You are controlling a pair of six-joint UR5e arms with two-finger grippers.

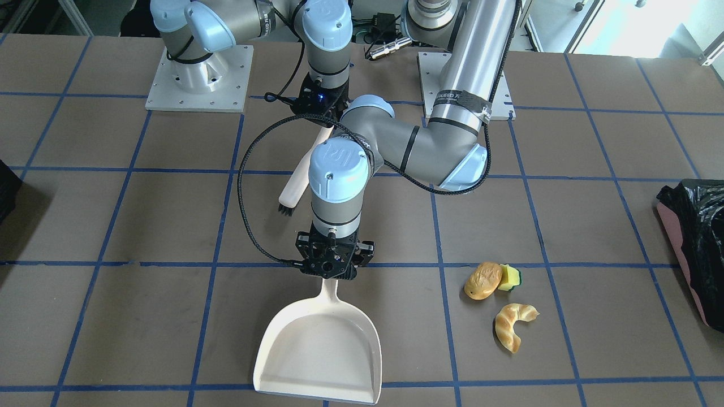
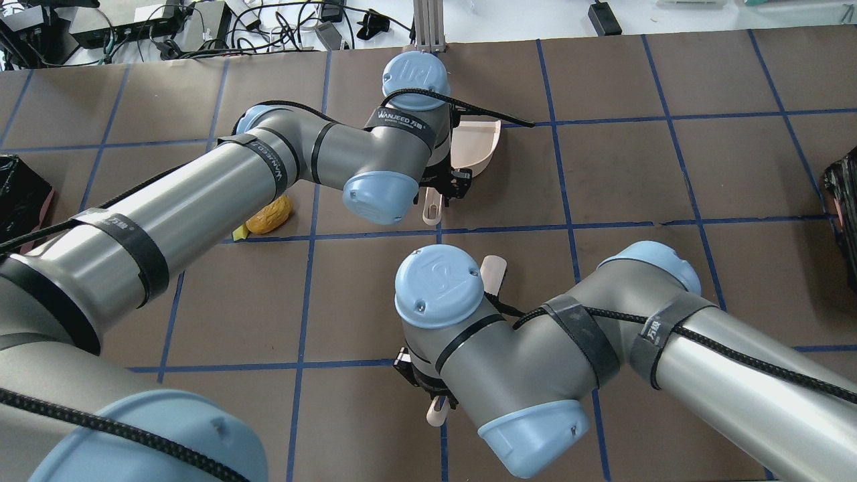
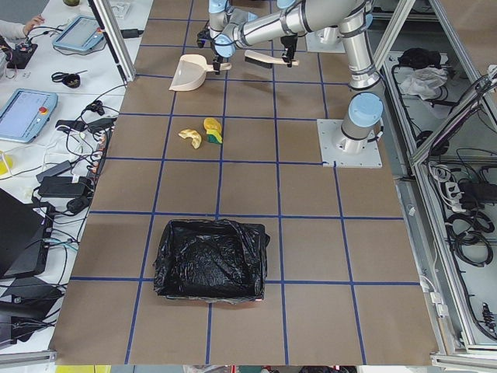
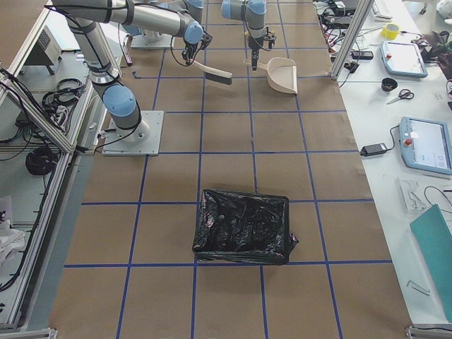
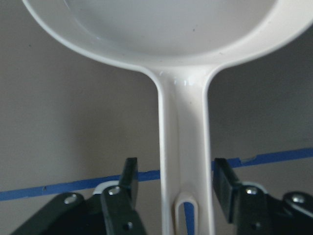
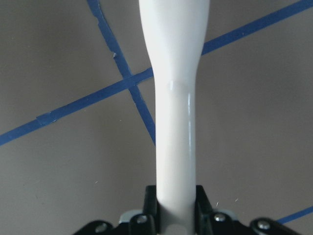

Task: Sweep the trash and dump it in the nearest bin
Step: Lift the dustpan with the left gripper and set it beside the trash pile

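The trash lies together on the table: a bread roll point(image 1: 483, 280), a yellow-and-green sponge point(image 1: 512, 277) touching it, and a croissant point(image 1: 512, 325) just in front. A cream dustpan point(image 1: 319, 350) lies flat to their side. My left gripper point(image 5: 176, 183) is open, its fingers point(image 5: 129, 181) astride the dustpan handle point(image 5: 183, 147). My right gripper point(image 6: 176, 200) is shut on the handle of a white brush point(image 1: 294, 189), which is tilted, bristles towards the table. The bin point(image 1: 693, 243), pink-sided with a black bag, sits at the table's end on my left.
In the overhead view my left arm point(image 2: 201, 194) hides the croissant; the roll point(image 2: 268, 214) shows beside it. A second black-bagged container point(image 4: 244, 226) stands at the table's other end. Blue tape lines grid the brown table.
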